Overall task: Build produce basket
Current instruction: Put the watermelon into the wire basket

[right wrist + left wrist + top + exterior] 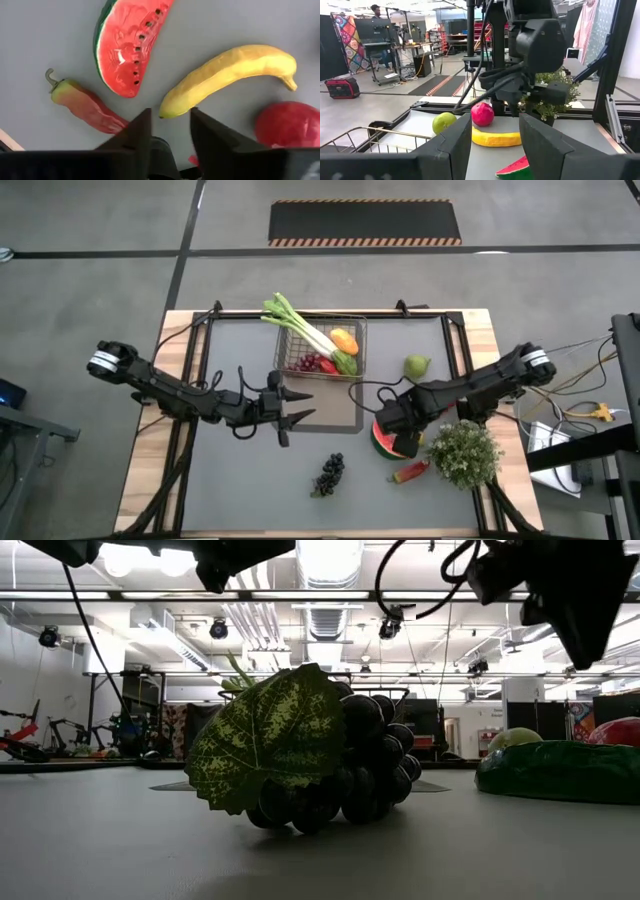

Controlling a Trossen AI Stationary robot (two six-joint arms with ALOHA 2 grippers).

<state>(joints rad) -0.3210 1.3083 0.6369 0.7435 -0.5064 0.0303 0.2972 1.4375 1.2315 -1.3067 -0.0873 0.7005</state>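
Observation:
The wire basket [352,330] sits at the mat's far middle, holding a leek [300,326] whose leafy end sticks out over the rim, an orange-yellow piece and small red and green pieces. My right gripper [170,114] is open and points down over the banana [235,67], its fingers either side of the banana's blunt end without touching. Watermelon slice [127,45], red pepper [85,102] and apple [287,122] lie around it. Dark grapes [330,473] lie near the front, a pear [417,366] far right. My left gripper [310,404] is open at mid-table, pointing right.
A bushy potted plant [465,452] stands right beside my right arm, at the mat's right edge. The table's metal frame rails [455,340] run along the sides. Open mat lies between the grapes and my left gripper.

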